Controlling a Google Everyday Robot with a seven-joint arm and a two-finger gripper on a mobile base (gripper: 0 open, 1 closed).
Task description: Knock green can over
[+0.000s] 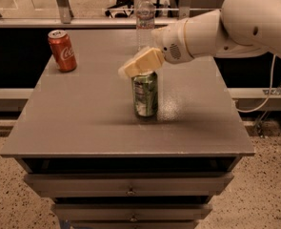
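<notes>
The green can (145,94) stands upright near the middle of the grey table (83,123). It has a green body with a pale logo; its top is hidden behind my gripper. My gripper (139,63), with cream-coloured fingers, hangs just above the can's top, reaching in from the right on the white arm (225,27). It holds nothing that I can see.
A red cola can (62,50) stands upright at the table's far left corner. A clear plastic water bottle (145,19) stands at the far edge, behind my gripper. Drawers (130,190) sit below the table's front edge. A cable (266,87) hangs at the right.
</notes>
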